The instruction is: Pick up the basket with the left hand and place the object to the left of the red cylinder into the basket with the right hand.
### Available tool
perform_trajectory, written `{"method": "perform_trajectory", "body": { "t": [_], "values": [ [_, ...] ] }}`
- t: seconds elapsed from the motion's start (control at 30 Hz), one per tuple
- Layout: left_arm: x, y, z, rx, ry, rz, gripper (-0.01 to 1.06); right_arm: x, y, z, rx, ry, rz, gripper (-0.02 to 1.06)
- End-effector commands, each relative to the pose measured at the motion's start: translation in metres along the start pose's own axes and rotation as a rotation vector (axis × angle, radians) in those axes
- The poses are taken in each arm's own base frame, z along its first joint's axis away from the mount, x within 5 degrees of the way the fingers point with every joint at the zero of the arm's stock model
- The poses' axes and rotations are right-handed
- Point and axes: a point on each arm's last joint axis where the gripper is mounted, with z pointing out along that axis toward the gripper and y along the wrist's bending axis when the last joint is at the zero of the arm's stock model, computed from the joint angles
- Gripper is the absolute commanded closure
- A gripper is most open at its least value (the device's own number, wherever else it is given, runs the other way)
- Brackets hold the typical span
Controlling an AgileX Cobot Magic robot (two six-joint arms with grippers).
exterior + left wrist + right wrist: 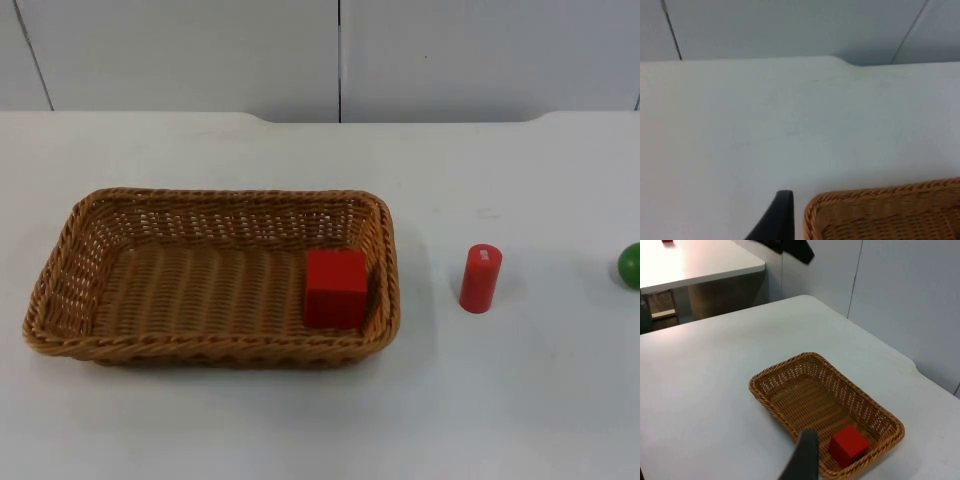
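- The wicker basket [210, 275] sits flat on the white table [300, 420], nearest the camera in the top view. Its woven wall looks stiff but light, so a grip over the rolled rim [60, 250] on a short side should carry it.
- A red cube [335, 288] lies inside the basket, in its right-hand end against the wall. It looks solid, hard-edged and light; its flat sides would suit a two-finger pinch.
- The red cylinder [480, 279] stands upright on the table, to the right of the basket and apart from it.
- A green ball [630, 265] rests further right, at the picture's edge.
- The left gripper [777, 217] hovers well away from the basket; I cannot tell whether its claw is apart or together.
- The right gripper [805, 457] hangs well above the basket; its claw state cannot be told either.
- The grey partition wall [200, 50] closes the far side.
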Motion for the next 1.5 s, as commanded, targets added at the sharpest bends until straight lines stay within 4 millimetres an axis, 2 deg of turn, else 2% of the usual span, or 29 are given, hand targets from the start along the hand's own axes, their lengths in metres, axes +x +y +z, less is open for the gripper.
{"method": "perform_trajectory", "body": {
  "t": [0.0, 0.03, 0.1, 0.13, 0.2, 0.23, 0.3, 0.37, 0.4, 0.57, 0.6, 0.73, 0.77, 0.87, 0.93, 0.97, 1.1, 1.2, 1.3, 1.47],
  "values": [
    [-0.002, -0.009, -0.022, 0.022, -0.029, 0.002, 0.00, 0.002, 0.000, 0.000, 0.000, 0.003, 0.000, 0.29],
    [-0.003, -0.018, -0.043, 0.039, -0.061, 0.017, 0.00, 0.002, 0.000, 0.000, 0.000, 0.007, 0.000, 0.29],
    [-0.003, -0.021, -0.051, 0.042, -0.075, 0.026, 0.00, 0.003, 0.000, -0.001, -0.001, 0.013, 0.000, 0.29],
    [-0.002, -0.030, -0.076, 0.049, -0.122, 0.051, 0.00, 0.004, 0.000, -0.001, -0.002, 0.024, 0.001, 0.29],
    [0.006, -0.040, -0.103, 0.049, -0.182, 0.076, 0.00, 0.006, 0.001, -0.001, -0.004, 0.048, 0.003, 0.29],
    [0.006, -0.040, -0.103, 0.049, -0.182, 0.076, 0.00, 0.006, 0.001, -0.001, -0.004, 0.048, 0.003, 0.29],
    [0.021, -0.049, -0.129, 0.047, -0.238, 0.098, 0.00, 0.009, 0.001, -0.001, -0.005, 0.080, 0.015, 0.29],
    [0.041, -0.055, -0.144, 0.046, -0.269, 0.110, 0.00, 0.012, 0.001, -0.001, -0.006, 0.111, 0.020, 0.29],
    [0.041, -0.055, -0.144, 0.046, -0.269, 0.110, 0.00, 0.012, 0.001, -0.001, -0.006, 0.111, 0.020, 0.29],
    [0.099, -0.068, -0.172, 0.055, -0.331, 0.087, 0.00, 0.017, 0.003, -0.004, -0.031, 0.160, 0.050, 0.29],
    [0.099, -0.068, -0.172, 0.055, -0.331, 0.087, 0.00, 0.017, 0.003, -0.004, -0.031, 0.160, 0.050, 0.29],
    [0.142, -0.077, -0.187, 0.072, -0.358, 0.104, 0.00, 0.027, 0.004, -0.022, -0.034, 0.110, 0.062, 0.29],
    [0.142, -0.077, -0.187, 0.072, -0.358, 0.104, 0.00, 0.027, 0.004, -0.022, -0.034, 0.110, 0.062, 0.29],
    [0.171, -0.084, -0.200, 0.091, -0.352, 0.125, 0.00, 0.044, 0.006, -0.041, -0.039, 0.058, 0.074, 0.29],
    [0.180, -0.086, -0.206, 0.083, -0.352, 0.120, 0.00, 0.058, 0.008, -0.052, -0.051, 0.050, 0.089, 0.29],
    [0.180, -0.086, -0.206, 0.083, -0.352, 0.120, 0.00, 0.058, 0.008, -0.052, -0.051, 0.050, 0.089, 0.29],
    [0.203, -0.085, -0.221, 0.011, -0.380, 0.104, 0.00, 0.087, 0.012, -0.073, -0.068, 0.046, 0.104, 0.29],
    [0.211, -0.085, -0.225, -0.015, -0.386, 0.110, 0.00, 0.098, 0.013, -0.081, -0.069, 0.052, 0.107, 0.29],
    [0.217, -0.086, -0.228, -0.024, -0.392, 0.124, 0.00, 0.104, 0.014, -0.081, -0.073, 0.106, 0.105, 0.29],
    [0.225, -0.082, -0.223, -0.045, -0.303, 0.118, 0.00, 0.115, 0.015, -0.075, -0.081, 0.179, 0.102, 0.29]
  ]
}}
